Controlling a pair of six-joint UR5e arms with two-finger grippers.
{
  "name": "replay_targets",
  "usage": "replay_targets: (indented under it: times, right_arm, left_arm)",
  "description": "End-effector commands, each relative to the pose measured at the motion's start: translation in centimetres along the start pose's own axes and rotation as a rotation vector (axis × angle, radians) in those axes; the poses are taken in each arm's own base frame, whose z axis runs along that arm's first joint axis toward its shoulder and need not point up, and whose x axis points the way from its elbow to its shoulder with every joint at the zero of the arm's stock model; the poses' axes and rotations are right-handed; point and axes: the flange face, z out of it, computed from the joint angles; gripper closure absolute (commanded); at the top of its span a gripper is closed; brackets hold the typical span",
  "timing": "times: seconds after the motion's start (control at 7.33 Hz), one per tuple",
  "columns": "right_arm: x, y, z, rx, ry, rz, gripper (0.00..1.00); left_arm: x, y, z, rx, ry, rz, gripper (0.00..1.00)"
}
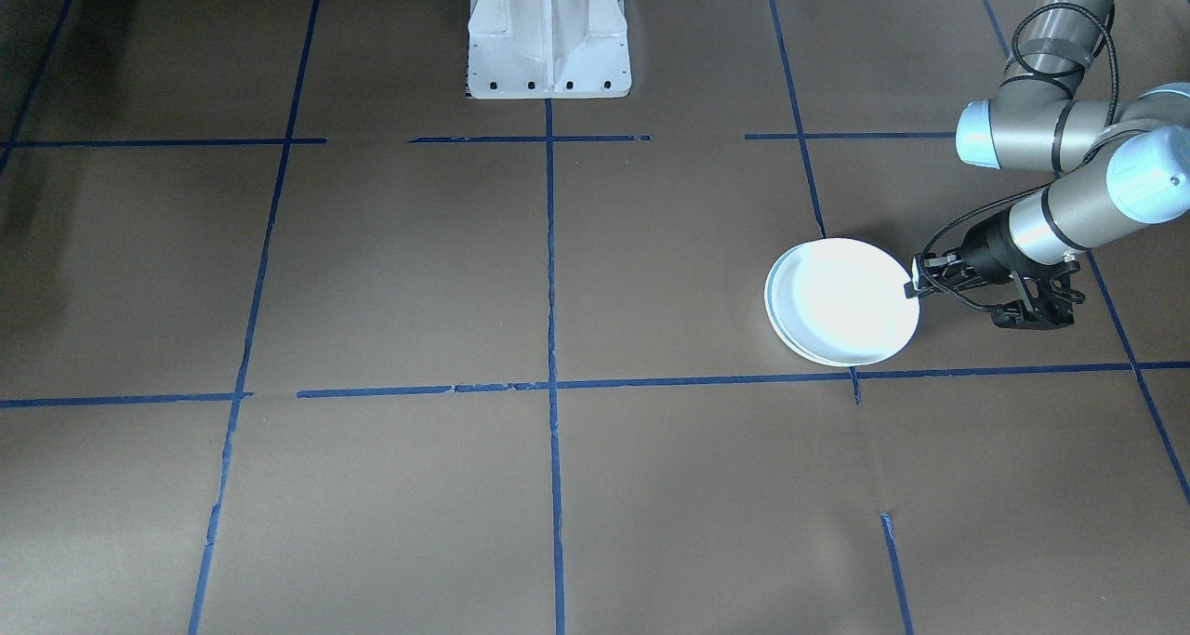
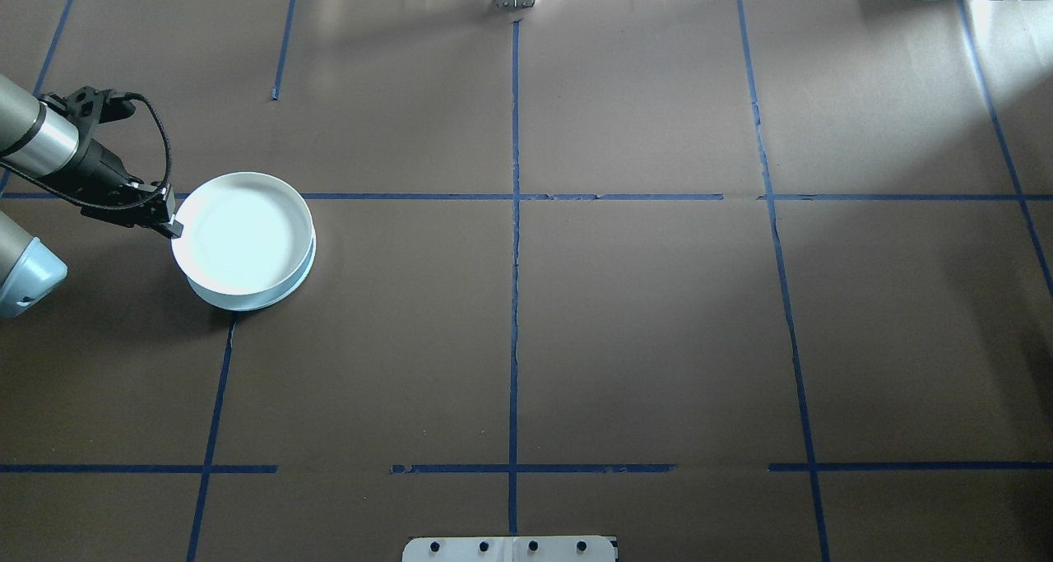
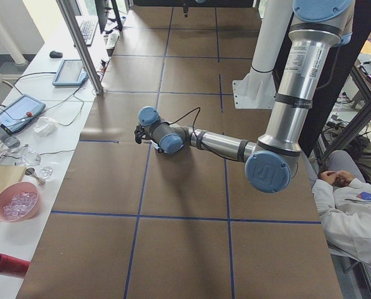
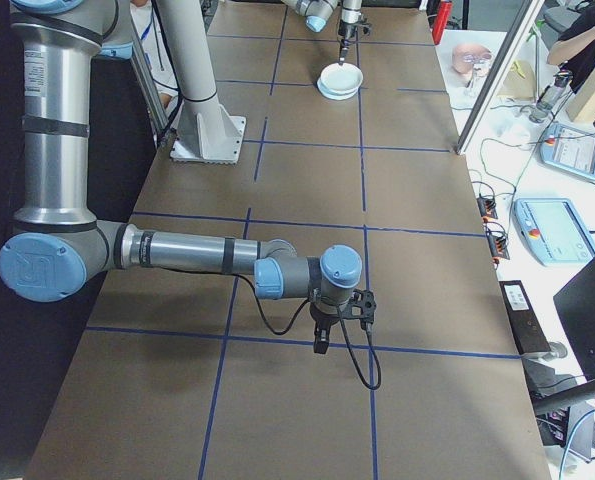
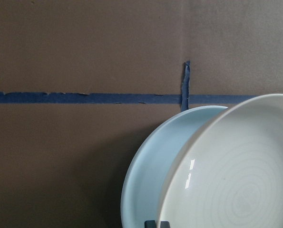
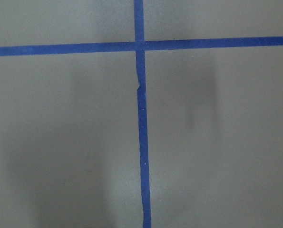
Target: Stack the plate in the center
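A white plate (image 2: pixel 238 231) with faint rings (image 5: pixel 246 190) sits slightly offset on top of the center (image 2: pixel 262 301), a same-size pale bluish plate (image 5: pixel 153 171) that is mostly covered. The pair rests at the table's left side, by a tape crossing. My left gripper (image 2: pixel 173 220) comes in from the left and is shut on the near rim of the upper plate (image 1: pixel 841 300); its fingertips (image 5: pixel 158 223) show at that rim. My right gripper (image 4: pixel 320 343) hangs low over bare table at the far right end; I cannot tell whether it is open or shut.
Blue tape lines (image 2: pixel 514 299) divide the brown table into squares. The white robot base (image 1: pixel 548 35) stands at the table's robot-side edge. Benches with tablets and a pink bowl (image 3: pixel 15 202) run along the far side. A seated person (image 3: pixel 347 199) is beside the robot.
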Motion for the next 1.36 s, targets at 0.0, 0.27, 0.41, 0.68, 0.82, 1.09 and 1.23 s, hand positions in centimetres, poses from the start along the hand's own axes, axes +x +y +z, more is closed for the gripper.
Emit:
replay_targets:
  times: [0.0, 0.27, 0.41, 0.68, 0.82, 1.09, 1.23]
  right_arm:
    - [0.0, 0.0, 0.0, 0.0, 0.0, -0.001, 0.0]
    - [0.0, 0.0, 0.0, -0.001, 0.0, 0.002, 0.0]
    - [0.0, 0.0, 0.0, -0.001, 0.0, 0.0, 0.0]
    - [0.0, 0.0, 0.0, 0.0, 0.0, 0.0, 0.0]
    - [0.0, 0.0, 0.0, 0.0, 0.0, -0.001, 0.0]
    - [0.0, 0.0, 0.0, 0.0, 0.0, 0.0, 0.0]
    - [0.0, 0.0, 0.0, -0.001, 0.0, 0.002, 0.0]
  left_arm:
    - [0.2, -0.2, 0.1, 0.0, 0.001, 0.002, 0.0]
    - [0.0, -0.3, -0.2, 0.007, 0.001, 0.002, 0.0]
    - [-1.5, -1.3, -2.0, 0.063, -0.028, 0.058, 0.0]
    - [-6.6, -3.0, -7.2, 0.133, -0.073, 0.126, 0.0]
    - [-10.6, -2.8, -9.4, 0.134, -0.114, 0.165, 0.0]
    - [-18.9, -1.7, -14.7, 0.103, -0.187, 0.218, 0.0]
    - [-22.8, 0.2, -16.3, 0.085, -0.203, 0.205, 0.0]
